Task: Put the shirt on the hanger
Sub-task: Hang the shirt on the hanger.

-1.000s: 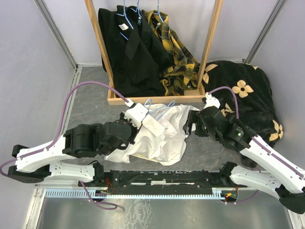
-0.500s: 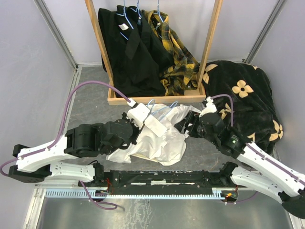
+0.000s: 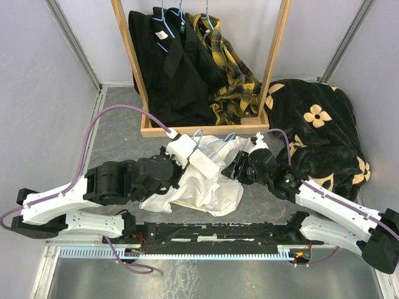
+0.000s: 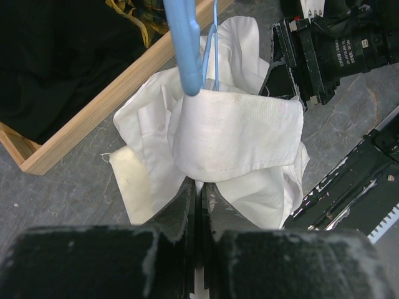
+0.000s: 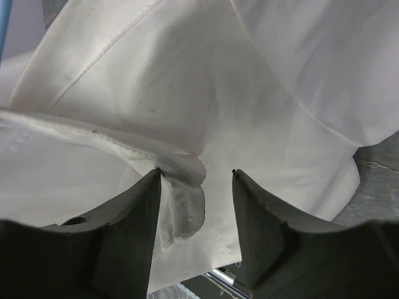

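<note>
The white shirt [image 3: 209, 184] lies crumpled on the grey table between my two arms. The light-blue wire hanger [image 3: 209, 143] sticks up out of its top edge, and in the left wrist view the hanger [image 4: 187, 56] rises just behind the collar band of the shirt [image 4: 237, 131]. My left gripper [image 4: 199, 185] is shut on the shirt cloth just below that band. My right gripper [image 5: 194, 171] is pressed into the shirt [image 5: 262, 93] from the right, with its jaws apart. A fold of cloth lies between them and touches the left finger [image 5: 134, 212].
A wooden rack frame [image 3: 206, 130] stands just behind the shirt. It holds black garments [image 3: 168, 68] and a plaid one [image 3: 234, 71] on blue hangers. A black flowered blanket [image 3: 318, 124] lies at the right. A black rail [image 3: 212, 233] runs along the near edge.
My right arm has swung left into the shirt's right side, and its jaws have narrowed. The left arm and its hold on the shirt are unchanged.
</note>
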Robot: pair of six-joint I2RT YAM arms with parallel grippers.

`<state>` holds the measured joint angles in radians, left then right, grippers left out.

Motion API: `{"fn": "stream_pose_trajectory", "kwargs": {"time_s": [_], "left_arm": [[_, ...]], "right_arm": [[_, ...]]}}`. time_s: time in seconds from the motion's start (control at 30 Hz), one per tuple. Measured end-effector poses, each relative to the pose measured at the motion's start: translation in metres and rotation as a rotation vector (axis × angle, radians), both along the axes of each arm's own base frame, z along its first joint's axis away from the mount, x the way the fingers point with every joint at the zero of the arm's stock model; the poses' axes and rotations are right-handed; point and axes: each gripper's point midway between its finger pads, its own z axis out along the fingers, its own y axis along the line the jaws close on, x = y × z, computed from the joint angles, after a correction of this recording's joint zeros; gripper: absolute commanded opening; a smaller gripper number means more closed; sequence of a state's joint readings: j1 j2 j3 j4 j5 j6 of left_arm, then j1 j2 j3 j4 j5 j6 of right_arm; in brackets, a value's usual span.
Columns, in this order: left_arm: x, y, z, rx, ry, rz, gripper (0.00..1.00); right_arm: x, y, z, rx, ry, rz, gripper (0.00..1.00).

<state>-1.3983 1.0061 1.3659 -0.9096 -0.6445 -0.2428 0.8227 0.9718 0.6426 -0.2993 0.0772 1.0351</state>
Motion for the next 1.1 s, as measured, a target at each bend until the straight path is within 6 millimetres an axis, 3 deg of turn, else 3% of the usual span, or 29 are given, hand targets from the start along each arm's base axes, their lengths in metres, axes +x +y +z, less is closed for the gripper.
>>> {"fn": "stream_pose_trajectory", "kwargs": {"time_s": [0.27, 0.47, 0.83, 1.1], "left_arm": [[0.0, 0.0, 0.0, 0.0, -0.001, 0.0, 0.03], [0.0, 0.0, 0.0, 0.0, -0.001, 0.0, 0.03], [0.0, -0.002, -0.002, 0.01, 0.001, 0.0, 0.03], [0.001, -0.003, -0.003, 0.014, 0.002, 0.0, 0.03]], "right_arm": [[0.0, 0.008, -0.001, 0.074, 0.023, -0.02, 0.51], [-0.003, 0.008, -0.002, 0.115, 0.041, -0.04, 0.56], [-0.004, 0.009, 0.019, 0.193, 0.022, -0.055, 0.46], [-0.008, 0.01, 0.014, 0.186, 0.045, -0.044, 0.49]]}}
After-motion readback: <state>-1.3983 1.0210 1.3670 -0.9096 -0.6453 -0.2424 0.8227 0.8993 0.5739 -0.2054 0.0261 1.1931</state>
